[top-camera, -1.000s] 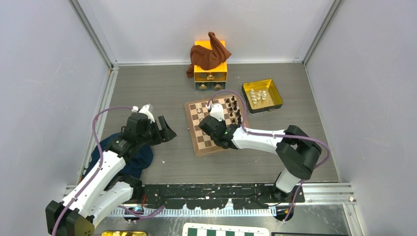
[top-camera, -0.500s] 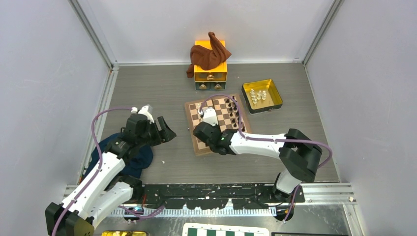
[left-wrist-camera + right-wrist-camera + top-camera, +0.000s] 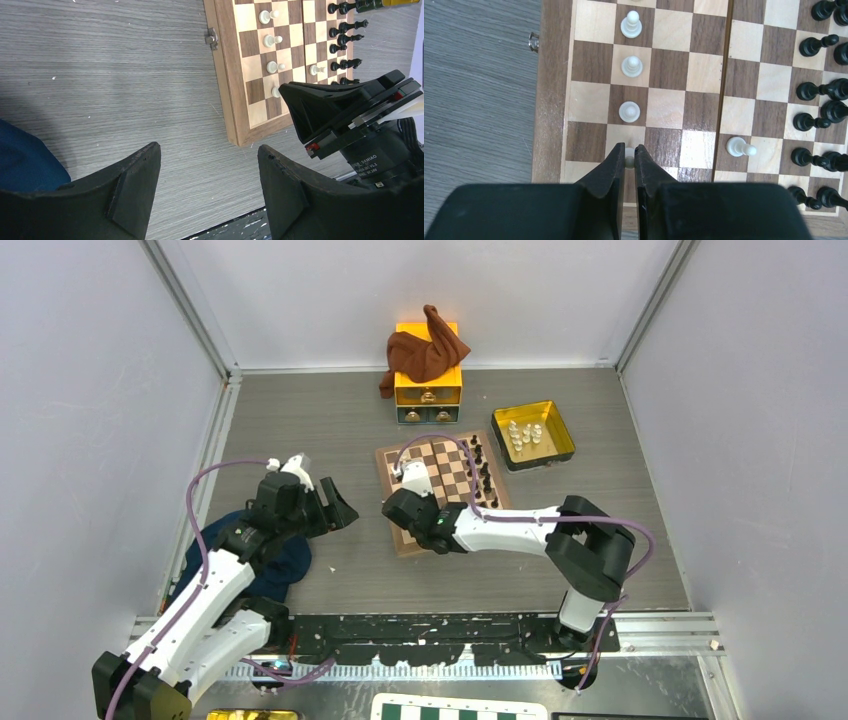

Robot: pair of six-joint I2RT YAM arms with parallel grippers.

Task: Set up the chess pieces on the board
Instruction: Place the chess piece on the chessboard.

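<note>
The board lies mid-table, with dark pieces lined along its right side. My right gripper hovers over the board's near-left corner. In the right wrist view that gripper is shut on a white pawn, over a square of the second column from the left border. Three white pawns stand in that same column farther on. A lone white pawn stands upright to the right, near the dark pieces. My left gripper stands open and empty over bare table, left of the board.
A yellow tray at the back right holds several white pieces. An orange drawer box with a brown cloth on top stands behind the board. A blue cloth lies under the left arm. A green-and-white board shows at the bottom edge.
My right gripper has moved left and nearer across the board, carrying the white pawn. The left arm has not moved.
</note>
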